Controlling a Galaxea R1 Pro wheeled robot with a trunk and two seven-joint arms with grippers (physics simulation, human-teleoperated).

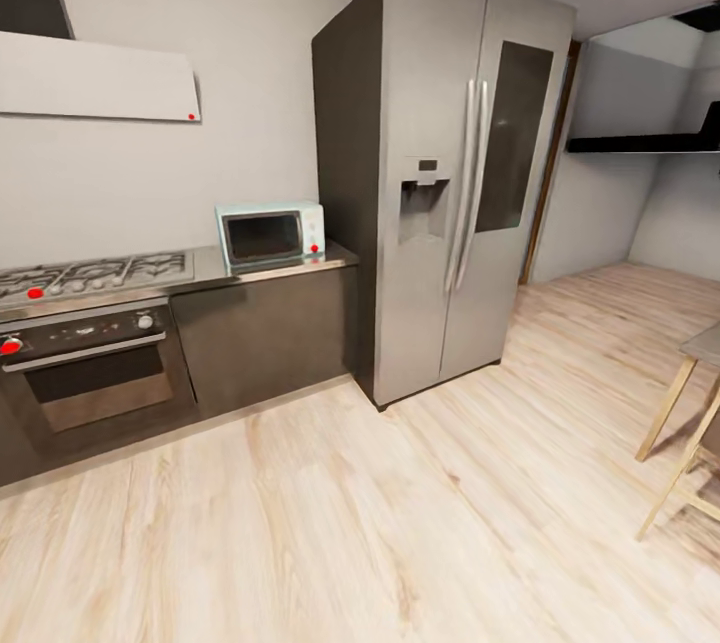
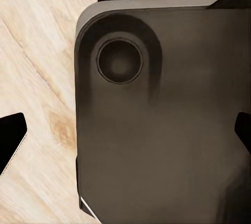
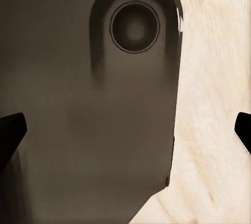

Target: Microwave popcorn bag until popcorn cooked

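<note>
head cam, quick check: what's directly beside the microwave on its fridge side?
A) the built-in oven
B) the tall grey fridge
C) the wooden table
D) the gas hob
B: the microwave sits at the end of the countertop that butts against the tall grey fridge; the gas hob and the built-in oven lie on its other side.

The right gripper (image 3: pixel 125 130) hangs with its dark fingertips (image 3: pixel 11 132) spread wide. Beneath it sit a dark robot base (image 3: pixel 89 119) and pale wooden floor (image 3: pixel 214 78).
</note>
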